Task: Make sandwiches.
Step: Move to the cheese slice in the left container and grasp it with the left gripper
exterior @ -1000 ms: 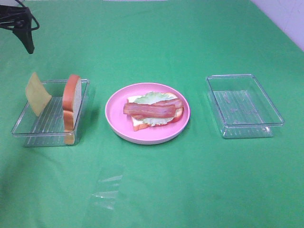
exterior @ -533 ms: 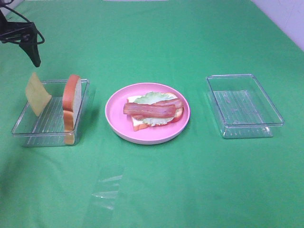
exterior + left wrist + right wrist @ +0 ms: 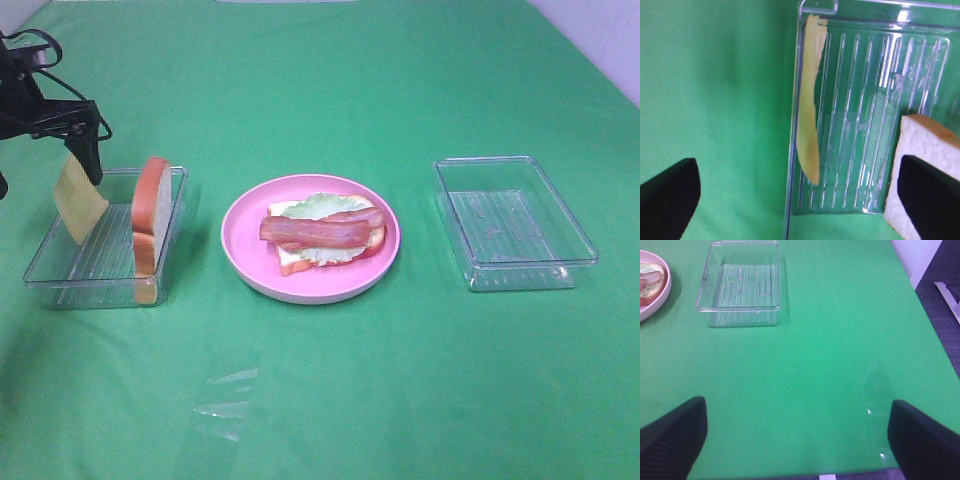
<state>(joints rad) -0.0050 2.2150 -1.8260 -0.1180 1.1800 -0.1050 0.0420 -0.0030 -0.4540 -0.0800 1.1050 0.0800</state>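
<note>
- Yellow cheese square [image 3: 80, 205] stood on edge at the 9 o'clock wall of the clear ribbed plastic tray [image 3: 100, 285], which sat at 9 o'clock of the round pink plate [image 3: 240, 262].
- Left gripper [image 3: 47, 182] had dropped in the last second, jaws wide apart astride the cheese, gripping nothing.
- Red-brown bacon strips [image 3: 320, 230] topped the plate's stack, so cheese was likely the next layer.
- Right gripper [image 3: 797, 435] hung apart, holding nothing.

left gripper [image 3: 47, 185] dropped from far corner toward cheese slice [image 3: 80, 200], fingers [image 3: 88, 158] now spread either side of it
</note>
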